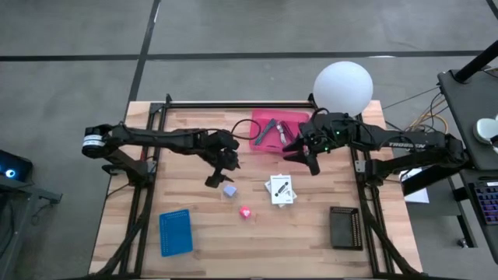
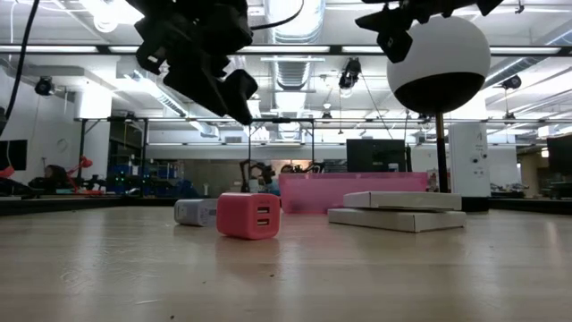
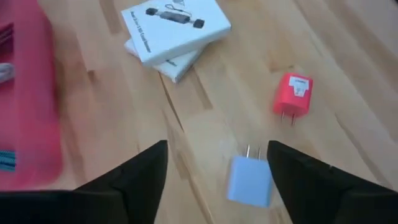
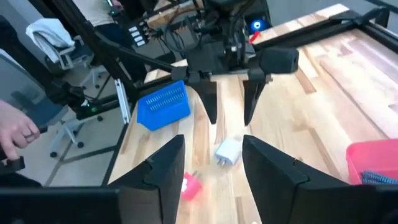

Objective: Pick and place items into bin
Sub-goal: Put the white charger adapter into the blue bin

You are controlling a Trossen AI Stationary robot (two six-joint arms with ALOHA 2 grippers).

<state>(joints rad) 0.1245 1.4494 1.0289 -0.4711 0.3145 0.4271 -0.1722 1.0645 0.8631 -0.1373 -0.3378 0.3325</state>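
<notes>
hovering wide open and empty, left gripper (image 3: 217,165) above lavender cube (image 3: 250,180); right gripper (image 4: 211,165) open over wooden table (image 1: 311,233).

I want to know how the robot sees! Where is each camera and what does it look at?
High view: above the table, looking down on both arms and the pink bin.
Low view: at tabletop height, facing the pink plug; arms hang overhead.
Left wrist view: past the open left pincer at the lavender plug.
Right wrist view: past the open right pincer.
All four show the lavender plug.
</notes>
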